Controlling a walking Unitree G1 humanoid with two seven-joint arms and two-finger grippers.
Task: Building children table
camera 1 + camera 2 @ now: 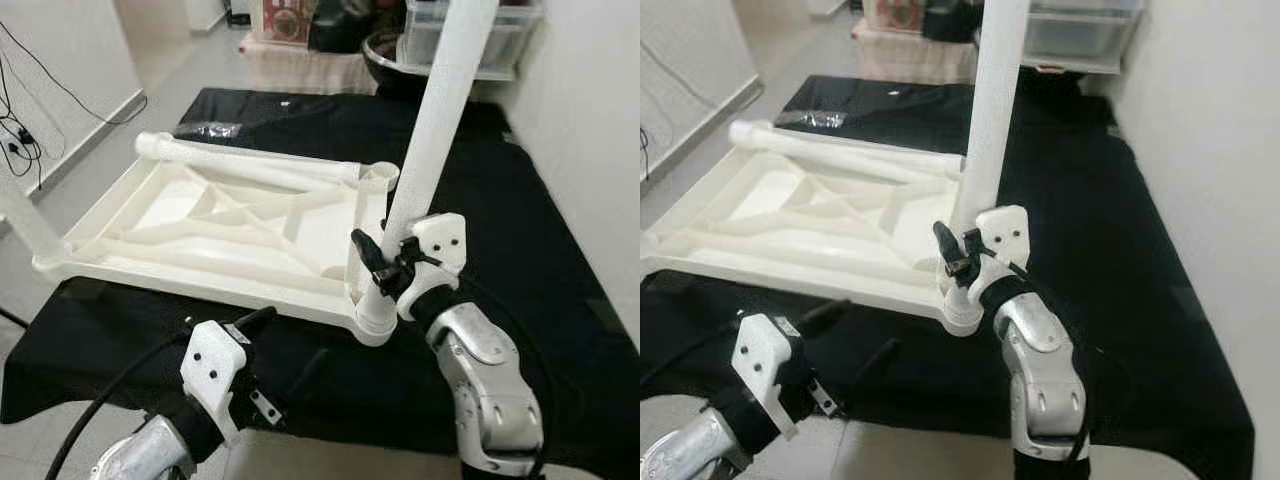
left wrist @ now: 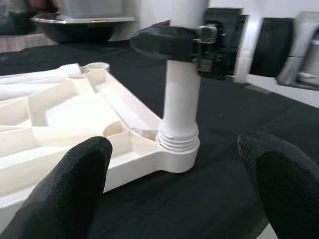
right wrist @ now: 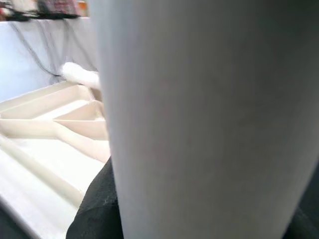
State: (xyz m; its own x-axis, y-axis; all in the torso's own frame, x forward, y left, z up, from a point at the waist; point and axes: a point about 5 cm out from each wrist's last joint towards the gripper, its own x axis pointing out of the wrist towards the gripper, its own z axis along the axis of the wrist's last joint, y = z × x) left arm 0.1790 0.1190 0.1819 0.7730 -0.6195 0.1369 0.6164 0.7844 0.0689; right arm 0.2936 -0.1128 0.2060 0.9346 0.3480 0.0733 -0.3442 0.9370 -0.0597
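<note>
Head views first: the white tabletop (image 1: 200, 235) lies upside down on the black cloth (image 1: 520, 240) mid-frame, ribs up, so the corner sockets face the ceiling. The right gripper (image 1: 385, 268) is clamped on a table leg (image 1: 440, 110) standing in the lower-right corner socket (image 1: 375, 322), low on the leg, probably so it can twist it into the thread. A spare leg (image 1: 250, 160) lies along the tabletop's far edge, and the far right socket (image 1: 378, 178) is unfilled.

Left wrist view: the left gripper (image 2: 182, 184) hangs with its fingers (image 2: 70, 189) wide apart, facing the socket, holding nothing.

Right wrist view: the leg sits right up against the lens, tabletop ribs off to the left.
</note>
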